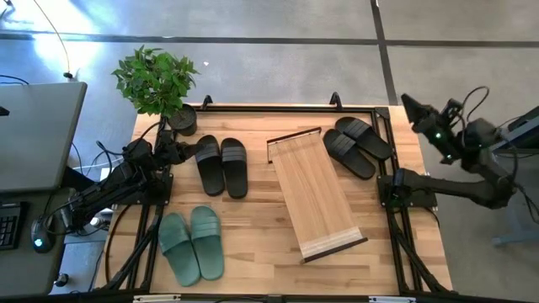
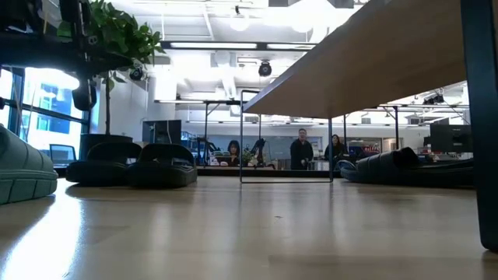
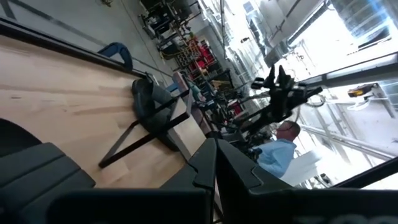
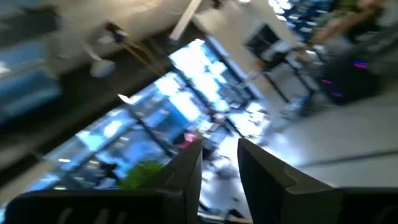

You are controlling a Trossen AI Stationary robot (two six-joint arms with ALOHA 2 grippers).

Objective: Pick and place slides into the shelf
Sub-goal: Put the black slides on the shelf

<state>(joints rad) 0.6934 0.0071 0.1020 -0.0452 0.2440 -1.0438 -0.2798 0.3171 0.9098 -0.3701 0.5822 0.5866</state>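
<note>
In the high view, the shelf (image 1: pixel 316 194) lies slantwise mid-table, its plank top sloping on a thin black frame. One black pair of slides (image 1: pixel 223 165) rests sole-down left of it. Another black pair (image 1: pixel 359 146) rests by the shelf's far right. The green pair (image 1: pixel 192 242) rests near the front left. My left gripper (image 1: pixel 184 151) is shut and raised, just left of the left black pair; its wrist view shows a black slide (image 3: pixel 37 171) close below. My right gripper (image 1: pixel 411 106) is open and raised beyond the table's far right corner, with nothing between its fingers (image 4: pixel 219 155).
A potted plant (image 1: pixel 158 84) stands at the far left corner, close behind my left arm. A black frame rail (image 1: pixel 387 168) edges the table's right side. Bare wood lies between the green pair and the shelf. People (image 2: pixel 302 148) stand in the room beyond.
</note>
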